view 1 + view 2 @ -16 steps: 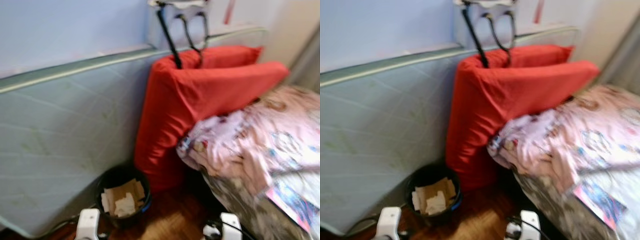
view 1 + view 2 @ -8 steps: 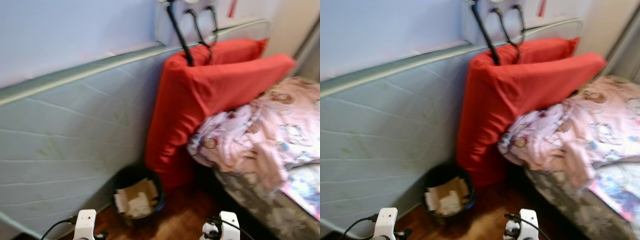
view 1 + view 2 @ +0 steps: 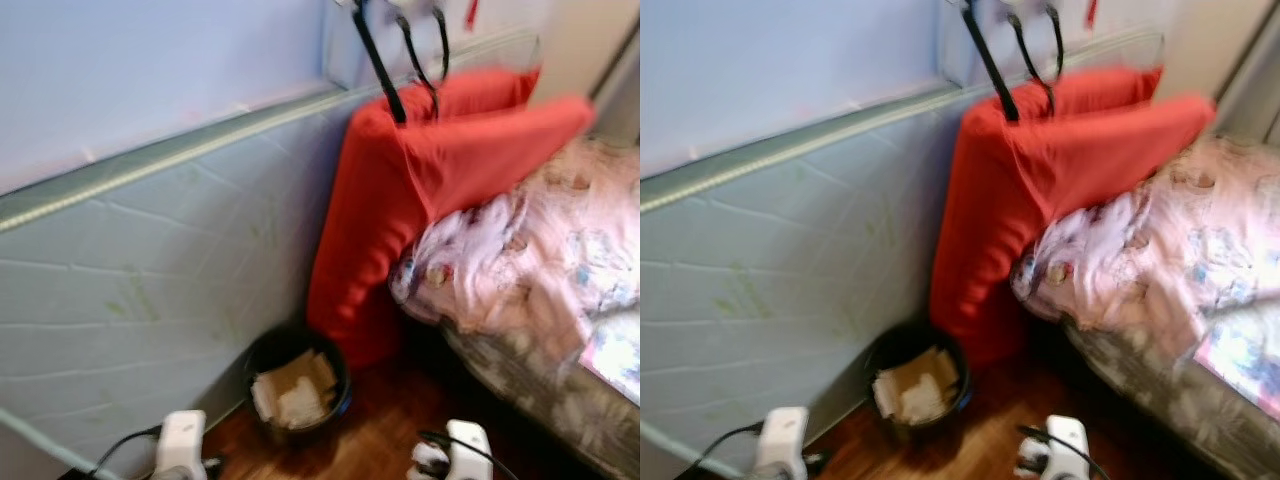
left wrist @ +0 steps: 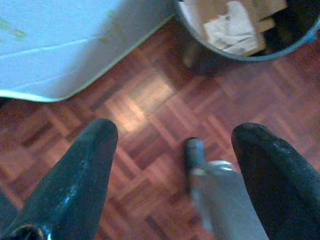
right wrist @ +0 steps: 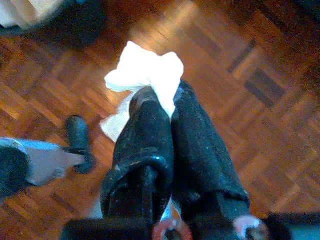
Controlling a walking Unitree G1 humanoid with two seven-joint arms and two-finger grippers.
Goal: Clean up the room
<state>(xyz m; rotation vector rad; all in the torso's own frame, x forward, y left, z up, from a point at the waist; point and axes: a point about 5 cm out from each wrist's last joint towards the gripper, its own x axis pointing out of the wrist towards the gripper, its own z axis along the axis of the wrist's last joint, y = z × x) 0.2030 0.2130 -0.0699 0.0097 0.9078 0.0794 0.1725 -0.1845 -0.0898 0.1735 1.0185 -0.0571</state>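
Right now the right pincer [image 5: 167, 107] has its two black fingers pressed tight together on a crumpled white tissue [image 5: 145, 75], the paper bunched out past the tips and hanging over the parquet floor [image 5: 240, 75]. That squeeze looks like a carrying grip: a scrap this light and soft needs the fingers fully closed or it slips.

And the likely destination sits ahead and to the left: a black waste bin [image 3: 298, 385] on the floor, already holding torn cardboard and paper scraps [image 3: 292, 388]. It stands in the corner where a pale mattress [image 3: 150, 290], leaning on its edge along the wall, meets a big red cushion [image 3: 400, 200] propped at the head of the bed [image 3: 540, 390]. A pink patterned blanket [image 3: 530, 260] is heaped on the bed to the right. The head views are blurred.

Meanwhile the left pincer [image 4: 175, 145] hangs low with its fingers spread wide and nothing between them, the bin's rim just beyond it at the far edge of its view.

My read: the tissue is not yet over the bin, so the carry is mid-way. The right arm needs to reach forward and left before letting go, or the paper could drift down beside the rim.
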